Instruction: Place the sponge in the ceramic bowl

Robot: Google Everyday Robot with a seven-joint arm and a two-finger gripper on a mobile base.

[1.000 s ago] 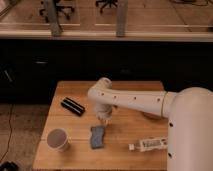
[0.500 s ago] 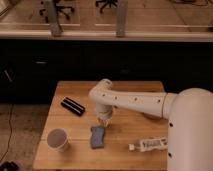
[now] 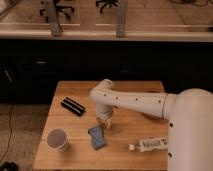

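Wooden bench [image 3: 75, 90] in front of a dark counter; a white arm comes in from the right.
Front row: white cup [image 3: 57, 139] at left, sponge [image 3: 97, 136] lying flat on the bench at centre, white tube [image 3: 150, 144] at right. Gripper [image 3: 103, 121] hangs just behind the sponge's far end, pointing down; about half open. Black bar [image 3: 73, 106] lies farther back, left.

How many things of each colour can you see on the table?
Black: 1, the bar
White: 2, the cup and the tube
Blue: 1, the sponge
Brown: 1, the bowl
Total: 5
The gripper is by the sponge's far end.
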